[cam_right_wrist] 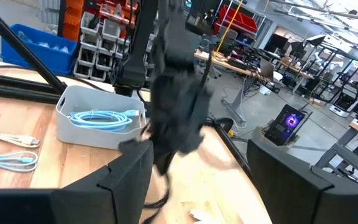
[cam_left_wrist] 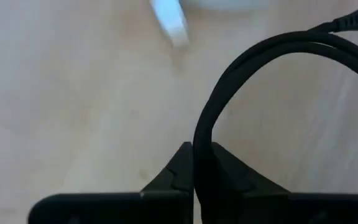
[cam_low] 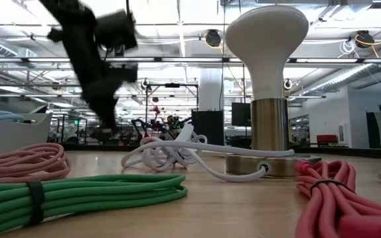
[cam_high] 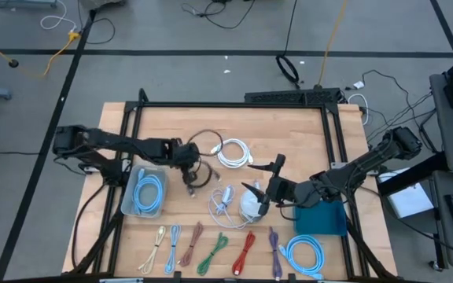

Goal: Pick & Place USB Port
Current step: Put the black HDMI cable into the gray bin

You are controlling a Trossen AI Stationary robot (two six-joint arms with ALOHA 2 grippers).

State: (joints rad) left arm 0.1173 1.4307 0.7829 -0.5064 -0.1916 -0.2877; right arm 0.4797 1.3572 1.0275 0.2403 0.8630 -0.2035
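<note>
A green cable (cam_low: 78, 192) and a red cable (cam_low: 339, 198) lie closest to the low camera, coiled on the desk (cam_low: 243, 211), with a pink cable (cam_low: 18, 162) beside them. Behind them stands a white mushroom-shaped hub (cam_low: 264, 86) on a metal base, a white cord (cam_low: 197, 155) running from it.

The left claw (cam_high: 189, 161) is closed tight on a black cable (cam_left_wrist: 229, 99); in its wrist view the cable rises out from between the shut tips and loops away over the bare wood. From above, the rest of that black cable (cam_high: 203, 174) hangs in loops from the claw, with a white coil (cam_high: 234, 153) near it on the far side and a grey bin (cam_high: 144, 191) holding a blue cable (cam_high: 148, 192) just behind the claw.

The right claw (cam_high: 262, 192) is spread wide and holds nothing. It hovers over the white hub (cam_high: 250, 206), well apart from the black cable. A blue box (cam_high: 321, 218) sits under the right arm.
</note>
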